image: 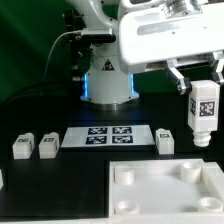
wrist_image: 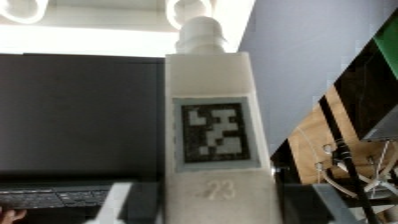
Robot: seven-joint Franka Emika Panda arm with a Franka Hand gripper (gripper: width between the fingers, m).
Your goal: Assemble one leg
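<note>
The end effector [image: 200, 84] is clenched on the leg [image: 204, 107], gripping its upper end so that the post hangs upright in the air, clear of the surface [image: 60, 195], with its black-and-white tag facing the exterior camera. It hangs over the part of the surface toward the exterior view's right edge, above the far side of the white tray [image: 160, 200], and touches neither the tray nor anything else below. The wrist view shows the same leg [wrist_image: 214, 130] filling the middle of the picture, with the tag square on its white face and a small number printed beneath it, 23. The tray, with round sockets at its corners, lies at the surface's near corner on the exterior view's right. Behind it, the marker board [image: 110, 137] lies flat across the middle of the surface. One spare leg [image: 166, 140] lies just beside the board's end on the exterior view's right, and two more spare legs [image: 22, 146] [image: 46, 145] lie side by side off the board's other end, toward the surface's edge on the exterior view's left. The arm's base [image: 108, 85] stands at the far edge.
</note>
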